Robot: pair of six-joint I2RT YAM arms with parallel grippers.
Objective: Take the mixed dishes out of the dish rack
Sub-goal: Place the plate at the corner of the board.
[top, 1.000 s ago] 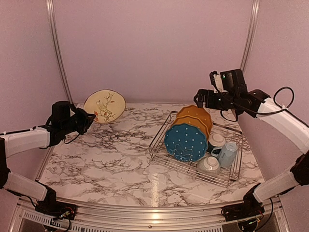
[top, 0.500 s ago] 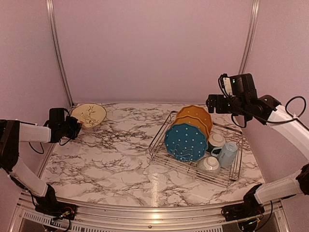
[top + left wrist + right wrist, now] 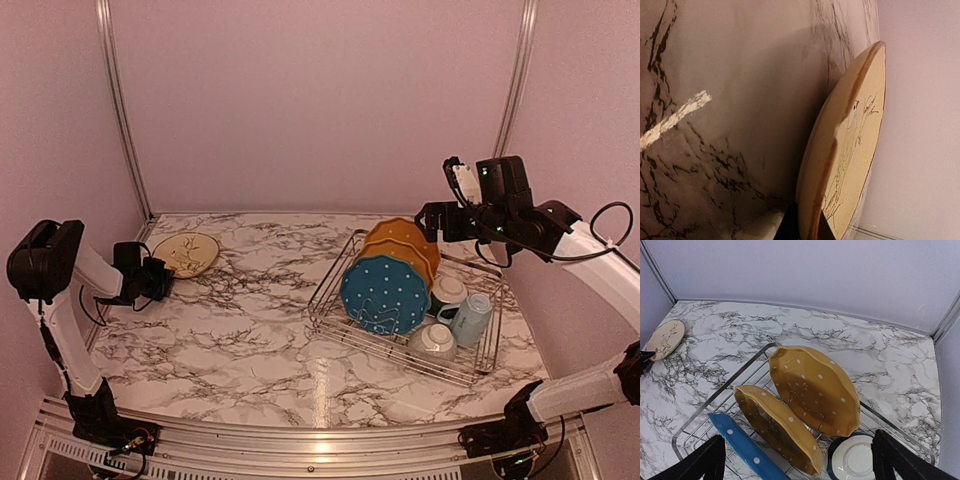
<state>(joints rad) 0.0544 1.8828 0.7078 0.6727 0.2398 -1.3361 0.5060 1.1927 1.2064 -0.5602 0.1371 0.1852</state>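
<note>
My left gripper (image 3: pixel 157 279) is shut on the rim of the cream bird-pattern plate (image 3: pixel 186 253) at the table's far left; the plate lies low and slightly tilted. In the left wrist view the plate (image 3: pixel 852 145) sits between my fingertips (image 3: pixel 789 226). My right gripper (image 3: pixel 440 216) hangs open and empty above the dish rack (image 3: pixel 328 302). The right wrist view shows two yellow dotted plates (image 3: pixel 815 390), (image 3: pixel 775 426), the blue dotted plate (image 3: pixel 740 447) and an upside-down dark-and-white bowl (image 3: pixel 852 460) in the rack (image 3: pixel 730 386). The light blue mug (image 3: pixel 470 318) and a second bowl (image 3: pixel 433 340) sit at the rack's near right.
The marble table (image 3: pixel 230 340) has pink walls at the back and sides, with the left wall close to the cream plate. The rack fills the right half. A metal rail (image 3: pixel 300 440) runs along the near edge.
My left arm has swung left and down, carrying the cream plate from upright in the air to low at the table's far left. My right gripper has shifted slightly to the right above the rack.
</note>
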